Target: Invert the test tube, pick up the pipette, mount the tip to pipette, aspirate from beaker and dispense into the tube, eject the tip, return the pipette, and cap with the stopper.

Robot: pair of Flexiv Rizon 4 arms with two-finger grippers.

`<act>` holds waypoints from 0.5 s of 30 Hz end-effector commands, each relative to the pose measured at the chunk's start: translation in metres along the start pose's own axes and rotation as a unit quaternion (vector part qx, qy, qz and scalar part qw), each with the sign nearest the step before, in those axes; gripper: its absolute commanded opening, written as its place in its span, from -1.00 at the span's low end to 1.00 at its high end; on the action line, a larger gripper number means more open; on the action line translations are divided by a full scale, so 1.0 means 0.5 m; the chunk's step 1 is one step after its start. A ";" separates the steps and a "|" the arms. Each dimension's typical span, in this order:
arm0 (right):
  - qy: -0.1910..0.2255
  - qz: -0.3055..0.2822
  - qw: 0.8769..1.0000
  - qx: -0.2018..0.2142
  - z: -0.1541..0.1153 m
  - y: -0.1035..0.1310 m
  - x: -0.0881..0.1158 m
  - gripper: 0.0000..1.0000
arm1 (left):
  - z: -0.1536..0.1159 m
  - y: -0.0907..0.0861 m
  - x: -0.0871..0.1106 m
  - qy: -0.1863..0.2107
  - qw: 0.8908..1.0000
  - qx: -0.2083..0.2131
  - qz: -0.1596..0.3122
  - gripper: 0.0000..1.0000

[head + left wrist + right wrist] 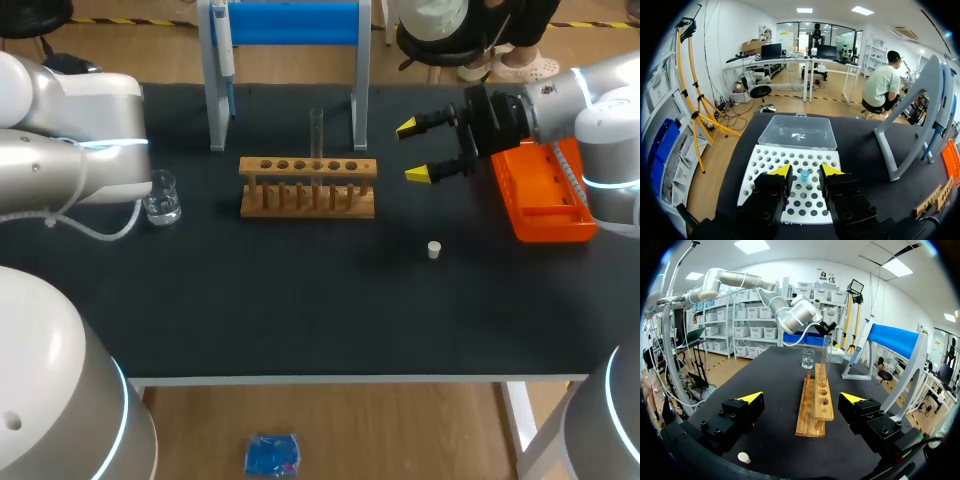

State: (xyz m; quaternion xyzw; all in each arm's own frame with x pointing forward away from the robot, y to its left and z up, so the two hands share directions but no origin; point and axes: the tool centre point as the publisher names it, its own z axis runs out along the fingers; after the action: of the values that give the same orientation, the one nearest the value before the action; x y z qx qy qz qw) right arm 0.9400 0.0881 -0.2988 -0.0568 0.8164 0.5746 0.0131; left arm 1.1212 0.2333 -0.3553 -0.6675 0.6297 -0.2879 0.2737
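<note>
The job looks like it is only at the start. The test tube [316, 130] stands up straight in the wooden rack [308, 168] in the middle of the tabletop [300, 310]. Its open end is up. The right end effector [418, 150] is beside the rack with its two fingers spread wide and nothing in them. The pipette [228, 60] hangs on the blue stand [290, 22] at the back, so I think nobody has picked it up yet. The left end effector [806, 170] hangs over the white tray [765, 165] with holes, fingers spread. A little blue tip [804, 175] sits in the tray, seen between the fingers, and they do not seem to touch it. The beaker [163, 197] sits near the left side with clear liquid in it. The small white stopper [434, 249] lies alone on the tabletop, well apart from the tube. So most steps are left: get the pipette, put the tip on, suck up liquid, fill the tube, drop the tip, hang the pipette back, and push the stopper in
</note>
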 end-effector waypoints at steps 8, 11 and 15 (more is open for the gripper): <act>0.001 0.000 1.000 0.000 -0.001 0.000 0.000 1.00 | 0.013 0.002 0.004 0.000 1.000 -0.004 0.002 -0.34; 0.001 0.000 1.000 0.000 -0.001 0.000 0.000 1.00 | 0.015 0.002 0.005 0.001 1.000 -0.006 0.003 -0.36; 0.001 0.000 1.000 0.000 -0.001 0.000 0.000 1.00 | 0.018 0.003 0.005 0.000 1.000 -0.008 0.005 -0.36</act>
State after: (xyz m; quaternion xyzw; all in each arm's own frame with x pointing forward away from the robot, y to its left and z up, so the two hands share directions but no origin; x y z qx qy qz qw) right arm 0.9400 0.0881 -0.2988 -0.0568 0.8163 0.5746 0.0131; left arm 1.1230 0.2305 -0.3604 -0.6665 0.6341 -0.2838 0.2703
